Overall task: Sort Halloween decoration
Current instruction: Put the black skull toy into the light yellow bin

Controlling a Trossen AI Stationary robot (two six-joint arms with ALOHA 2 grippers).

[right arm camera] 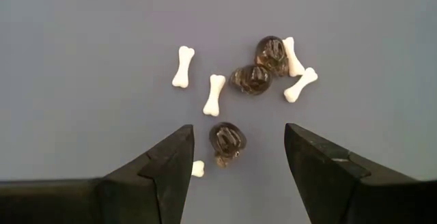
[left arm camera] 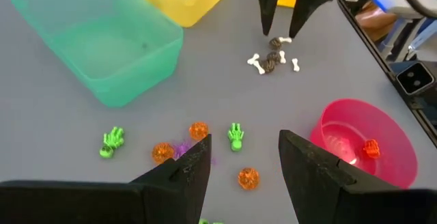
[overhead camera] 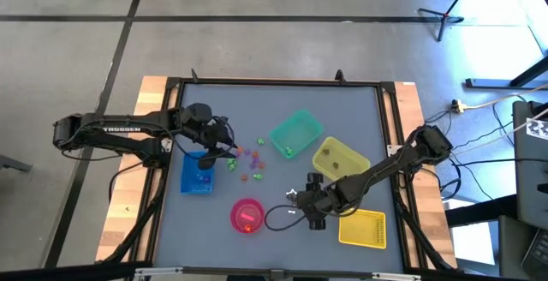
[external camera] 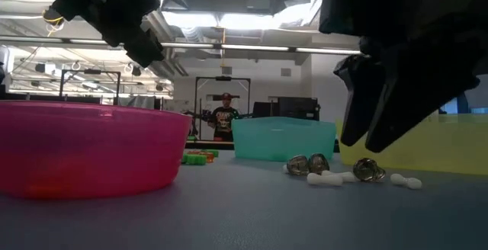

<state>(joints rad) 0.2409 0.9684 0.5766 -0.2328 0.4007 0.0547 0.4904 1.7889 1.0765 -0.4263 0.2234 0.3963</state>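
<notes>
White bones point(right arm camera: 214, 94) lie flat, axes mixed | grey skull point(right arm camera: 227, 142) between open right pincer point(right arm camera: 237, 157) | left pincer point(left arm camera: 244, 157) open

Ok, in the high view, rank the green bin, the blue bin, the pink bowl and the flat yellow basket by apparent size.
1. Green bin, with the flat yellow basket about equal; too close to separate.
2. Pink bowl.
The blue bin is partly hidden by the left arm, so unranked.
</notes>
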